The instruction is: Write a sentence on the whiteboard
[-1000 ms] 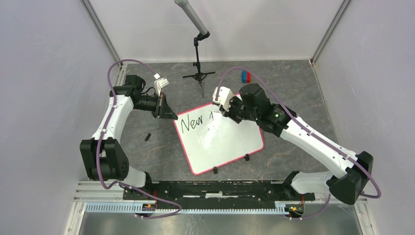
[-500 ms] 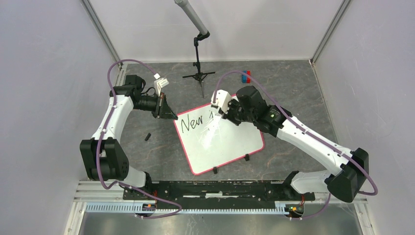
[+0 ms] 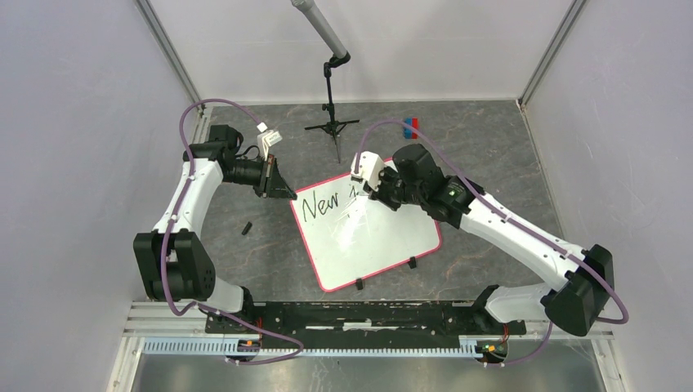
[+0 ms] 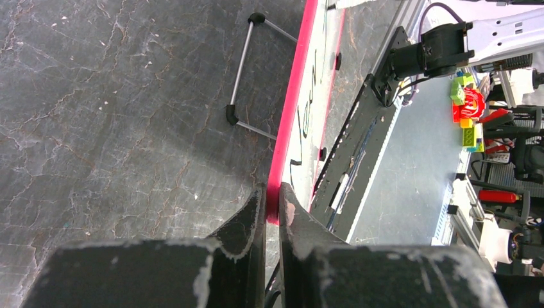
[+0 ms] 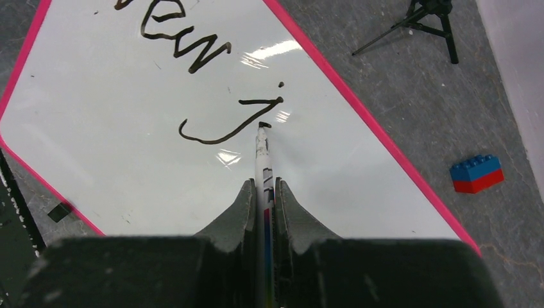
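Early in the task, by my read: the sentence (image 5: 192,48) in black handwritten marker strokes has one word finished, "New", plus a dotted "j" starting the second, so most of the writing is left. It sits along the far-left part of the large flat white whiteboard with the thin pink-red rim (image 3: 384,241), which lies skewed in the middle of the dark grey stone-look table (image 3: 490,147), between my two arms. My right gripper (image 5: 263,186) is narrowed onto a slim white marker pen with a black tip (image 5: 263,167). The tip is just beside the "j", at a short new mark, probably touching the board, but I can't confirm contact. My left gripper (image 4: 272,196) is pinched shut on the board's pink rim at its far-left corner, likely to steady it. Readable writing: only "New" and "j". The marker barrel has coloured print too small to read, and I see no brand names. Off the board there is a blue-and-red toy brick (image 5: 476,173) far right, a black tripod stand (image 3: 332,124) beyond the far edge, and a small black piece (image 3: 246,228) to the left, which I can't identify.
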Tool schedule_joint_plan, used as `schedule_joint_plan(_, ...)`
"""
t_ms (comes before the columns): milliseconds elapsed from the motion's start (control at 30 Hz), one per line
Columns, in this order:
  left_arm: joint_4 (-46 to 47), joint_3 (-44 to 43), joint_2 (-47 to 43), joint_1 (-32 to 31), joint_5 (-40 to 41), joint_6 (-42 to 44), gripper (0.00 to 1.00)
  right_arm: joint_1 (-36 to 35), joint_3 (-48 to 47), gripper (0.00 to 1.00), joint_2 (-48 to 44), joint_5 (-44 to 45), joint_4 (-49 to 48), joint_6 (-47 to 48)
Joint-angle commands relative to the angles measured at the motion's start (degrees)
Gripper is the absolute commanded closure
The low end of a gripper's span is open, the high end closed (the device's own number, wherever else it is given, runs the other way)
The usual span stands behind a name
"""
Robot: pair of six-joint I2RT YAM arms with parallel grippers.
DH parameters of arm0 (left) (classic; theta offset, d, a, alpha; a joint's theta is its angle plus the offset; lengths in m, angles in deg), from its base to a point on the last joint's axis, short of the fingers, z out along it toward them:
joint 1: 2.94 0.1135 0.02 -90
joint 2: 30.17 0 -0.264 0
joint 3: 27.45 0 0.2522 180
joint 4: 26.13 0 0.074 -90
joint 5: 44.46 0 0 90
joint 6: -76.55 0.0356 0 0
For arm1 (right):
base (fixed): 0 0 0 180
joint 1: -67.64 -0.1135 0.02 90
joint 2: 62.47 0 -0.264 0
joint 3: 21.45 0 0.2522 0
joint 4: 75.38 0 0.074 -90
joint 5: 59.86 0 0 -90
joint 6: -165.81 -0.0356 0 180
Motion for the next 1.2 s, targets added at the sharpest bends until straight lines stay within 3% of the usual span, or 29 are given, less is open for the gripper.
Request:
schedule_joint_plan(0,-0.4,0.7,0.3,-1.5,0.7,2.2,0.98,0.2,2.0,1.0,-0.5,-0.8,-1.2,0.0)
schedule_joint_plan(667,-0.4,0.6,0.5,-1.5,0.7,2.1,0.98,1.0,1.8,1.0,-3.1,3.7,0.4,2.2)
schedule_joint_plan(1167,-0.4,0.6,0.7,-1.6,0.7,2.1,0.97,1.1,-1.7,1.0,0.0,1.5,-0.7,0.6)
